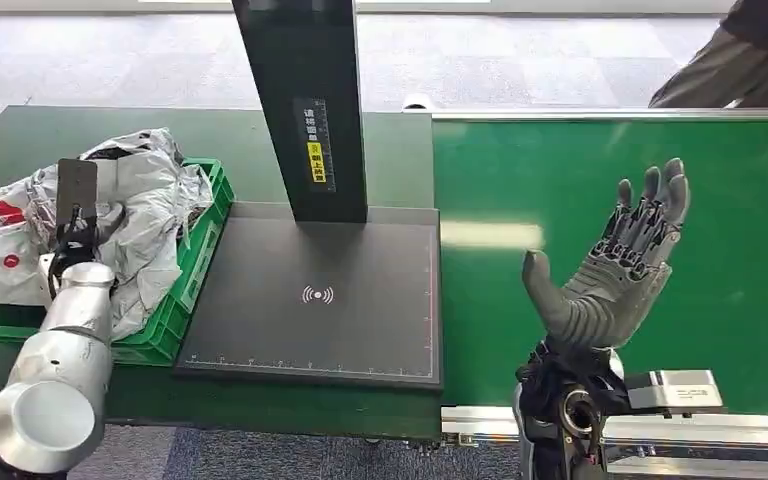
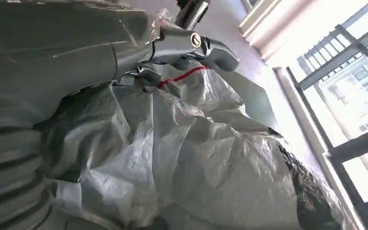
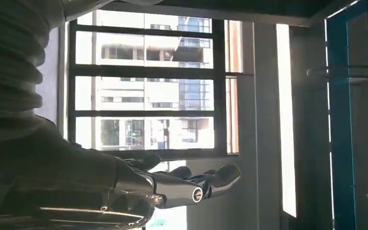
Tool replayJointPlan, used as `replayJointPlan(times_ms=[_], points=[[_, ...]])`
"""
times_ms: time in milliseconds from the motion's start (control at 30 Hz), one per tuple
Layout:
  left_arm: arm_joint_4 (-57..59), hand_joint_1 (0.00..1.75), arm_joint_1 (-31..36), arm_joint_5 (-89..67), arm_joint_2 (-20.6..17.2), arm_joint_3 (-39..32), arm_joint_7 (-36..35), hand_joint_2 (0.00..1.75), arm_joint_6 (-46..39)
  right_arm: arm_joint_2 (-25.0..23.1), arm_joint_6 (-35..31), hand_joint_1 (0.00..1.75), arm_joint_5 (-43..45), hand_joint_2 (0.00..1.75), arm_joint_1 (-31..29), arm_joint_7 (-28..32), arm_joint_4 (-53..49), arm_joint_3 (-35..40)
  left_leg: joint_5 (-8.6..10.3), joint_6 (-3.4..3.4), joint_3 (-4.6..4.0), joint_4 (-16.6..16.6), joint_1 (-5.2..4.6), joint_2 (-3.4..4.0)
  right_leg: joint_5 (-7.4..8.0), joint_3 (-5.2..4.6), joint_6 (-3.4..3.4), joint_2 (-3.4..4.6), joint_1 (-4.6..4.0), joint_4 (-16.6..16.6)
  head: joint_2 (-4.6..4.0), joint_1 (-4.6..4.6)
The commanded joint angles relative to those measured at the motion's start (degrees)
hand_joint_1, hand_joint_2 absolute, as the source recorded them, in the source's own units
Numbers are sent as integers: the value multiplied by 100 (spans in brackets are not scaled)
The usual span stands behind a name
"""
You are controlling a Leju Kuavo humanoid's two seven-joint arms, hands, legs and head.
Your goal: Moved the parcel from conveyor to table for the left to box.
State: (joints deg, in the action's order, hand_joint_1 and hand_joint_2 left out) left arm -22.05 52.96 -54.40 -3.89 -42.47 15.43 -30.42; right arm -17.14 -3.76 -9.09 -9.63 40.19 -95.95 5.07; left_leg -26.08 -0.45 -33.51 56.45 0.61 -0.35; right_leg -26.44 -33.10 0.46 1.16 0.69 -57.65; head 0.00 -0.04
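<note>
**Hands at the green conveyor**

Nearest, the silver left arm reached to grey parcels heaped in the green crate; its hand's grip could not be told. Right hand hovered spread, empty, above the conveyor belt. Black scale platform lay between; windows behind.

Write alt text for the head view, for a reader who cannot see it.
The right robot hand is raised open above an empty green conveyor belt. Left of it lies a black scanning pad with a dark post; further left, the left arm reaches over a green crate heaped with grey parcels.
</note>
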Motion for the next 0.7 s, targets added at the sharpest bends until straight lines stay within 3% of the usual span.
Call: replayJointPlan(times_ms=[33,67,167,200,267,367,500,533,567,600,633,700], points=[[-338,0,213,2066,238,-1616,2213,175,145,99,-21,0,69,175,-58,-19,403,-197,0,2,0,0,6,-7,-1,8,-2,-15,-8,6,0,0],[-913,0,47,2625,390,-1464,2457,0,377,98,-72,0,79,175,-76,-19,505,-191,-1,1,1,0,6,1,1,6,-2,-6,-7,6,0,2],[-2875,0,-751,3917,933,-380,2457,0,703,76,-192,0,172,175,-66,-19,725,-270,-1,3,4,-4,9,6,3,12,-1,-7,-11,14,0,2],[-3893,0,-1213,4282,1310,144,2457,0,715,87,-226,0,262,175,-10,-19,807,-334,-1,4,12,-12,5,9,3,18,0,-3,-7,20,0,-2],[-4867,0,-1666,4540,1526,750,2457,0,571,97,-236,0,329,175,62,-19,902,-378,-1,3,7,-7,3,2,0,12,0,-5,-4,13,0,-2],[-4867,0,-1666,4540,1526,750,2457,0,571,97,-236,0,329,175,62,-19,902,-378,-4,6,3,-5,9,-9,-3,20,1,-22,-11,20,0,4],[-7352,0,-3179,5101,1720,2605,2457,0,63,79,13,0,610,175,187,-19,1369,-501,-6,4,0,-11,6,6,2,14,2,2,-7,27,0,2],[-7724,0,-3555,4987,1706,3192,2457,175,-52,76,135,0,615,175,245,-19,1479,-504,-5,3,-4,-8,5,1,1,12,1,-2,-6,22,0,2],[-7888,0,-3770,4857,1681,3622,2457,175,-163,72,241,0,621,175,282,-19,1541,-492,-7,5,6,-16,6,7,1,23,1,-2,-8,35,0,-4],[-8052,0,-3951,4602,1901,3943,2457,175,-393,55,239,0,609,175,337,-19,1489,-469,-12,5,11,-12,8,15,-3,23,1,0,-9,31,0,0],[-7957,0,-4164,4735,1594,4682,2457,175,-442,37,298,0,579,0,385,-19,1606,-445,-8,4,0,-6,5,-3,-6,13,1,-14,-6,23,0,0],[-7346,0,-4368,4809,1579,5682,2457,175,149,-45,492,0,586,0,448,-19,1934,-358,-8,5,-7,-1,4,-33,-14,13,5,-39,-4,20,0,-2]])
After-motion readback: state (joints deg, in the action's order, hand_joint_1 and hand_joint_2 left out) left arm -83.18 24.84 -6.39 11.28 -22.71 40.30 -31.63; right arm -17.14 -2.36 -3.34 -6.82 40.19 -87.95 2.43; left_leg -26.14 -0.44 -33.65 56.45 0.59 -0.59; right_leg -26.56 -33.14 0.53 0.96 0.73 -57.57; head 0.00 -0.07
